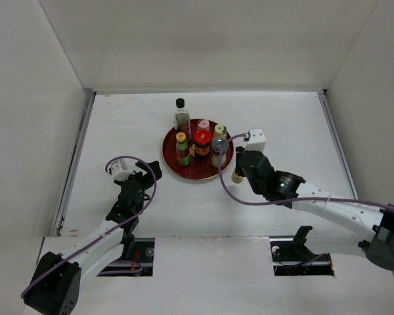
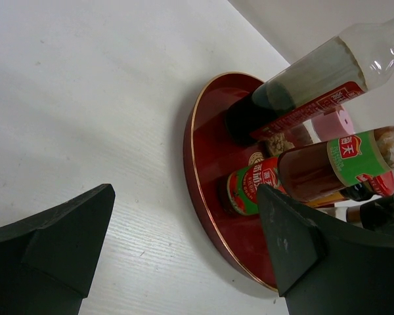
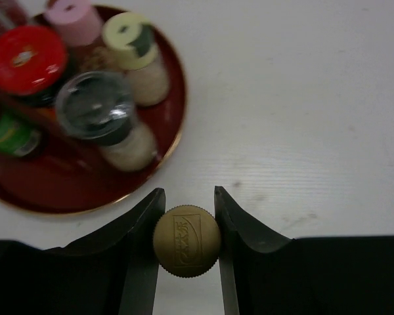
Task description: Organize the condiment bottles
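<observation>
Gold-capped bottle (image 3: 186, 241) sits (seemingly pinched) in right gripper (image 3: 188, 200).

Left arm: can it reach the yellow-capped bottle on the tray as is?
Probably yes. The left end effector is open and faces the yellow-capped bottle, which stands at the tray's edge nearest it; nothing stands between them. The red-capped jar beside it may crowd one finger.

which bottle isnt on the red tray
The gold-capped bottle: the right gripper holds it by the cap, just outside the rim of the red tray. Every other bottle stands on that tray.
</observation>
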### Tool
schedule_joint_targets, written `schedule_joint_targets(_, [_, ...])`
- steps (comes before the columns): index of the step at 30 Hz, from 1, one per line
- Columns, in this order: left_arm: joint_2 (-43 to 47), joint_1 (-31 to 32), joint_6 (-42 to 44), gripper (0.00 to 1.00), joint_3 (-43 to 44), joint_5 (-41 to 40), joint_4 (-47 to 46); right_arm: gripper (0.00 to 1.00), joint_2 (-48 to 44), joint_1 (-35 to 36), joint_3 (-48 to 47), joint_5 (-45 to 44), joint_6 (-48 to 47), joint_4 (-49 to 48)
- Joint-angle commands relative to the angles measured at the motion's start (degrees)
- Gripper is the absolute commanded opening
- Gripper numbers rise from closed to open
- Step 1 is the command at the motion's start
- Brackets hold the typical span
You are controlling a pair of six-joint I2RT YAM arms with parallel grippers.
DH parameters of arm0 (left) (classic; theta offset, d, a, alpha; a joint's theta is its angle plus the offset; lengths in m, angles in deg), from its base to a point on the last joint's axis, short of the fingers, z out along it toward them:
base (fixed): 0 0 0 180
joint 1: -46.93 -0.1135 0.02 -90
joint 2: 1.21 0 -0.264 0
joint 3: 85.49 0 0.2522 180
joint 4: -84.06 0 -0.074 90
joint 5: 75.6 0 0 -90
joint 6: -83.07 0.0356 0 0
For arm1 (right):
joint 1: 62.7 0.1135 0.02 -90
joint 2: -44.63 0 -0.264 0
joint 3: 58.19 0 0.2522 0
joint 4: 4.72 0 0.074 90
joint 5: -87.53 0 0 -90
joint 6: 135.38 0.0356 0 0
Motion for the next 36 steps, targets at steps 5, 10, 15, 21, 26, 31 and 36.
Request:
schedule_joint_targets(5, [1.56, -0.82, -0.16, 0.90, 0.55, -0.64, -2.59, 0.29, 12.95, 10.31, -13.93, 6.64, -4.02, -16.49])
schedule_joint_targets(10, [2.26, -1.97, 0.01, 0.91, 0.38, -0.38, -1.36, 0.30, 24.99, 10.40, -21.66, 6.91, -9.47, -22.39])
schedule_joint_targets(15, [1.82, -2.23, 0.19, 0.91, 0.47, -0.64, -1.18, 0.30, 32.03, 8.47, -23.43, 6.03, -12.64, -27.13])
schedule_joint_targets(21, [0.86, -2.41, 0.19, 0.91, 0.73, -0.56, -1.62, 0.31, 38.19, 8.29, -24.31, 3.14, -14.05, -27.85])
schedule_joint_targets(26, [-0.11, -2.40, 0.45, 0.91, 1.08, -0.91, -1.89, 0.33, 39.78, 8.38, -22.30, 3.04, -12.56, -28.90])
schedule_joint_targets(31, [-0.11, -2.49, 0.71, 0.92, 1.26, -1.61, -1.71, 0.47, 39.26, 8.38, -19.40, 3.04, -9.84, -29.43])
schedule_joint_targets(36, [-0.02, -2.41, 0.89, 1.00, 1.43, -2.22, -1.18, 0.75, 36.10, 8.38, -18.51, 2.96, -9.39, -28.90])
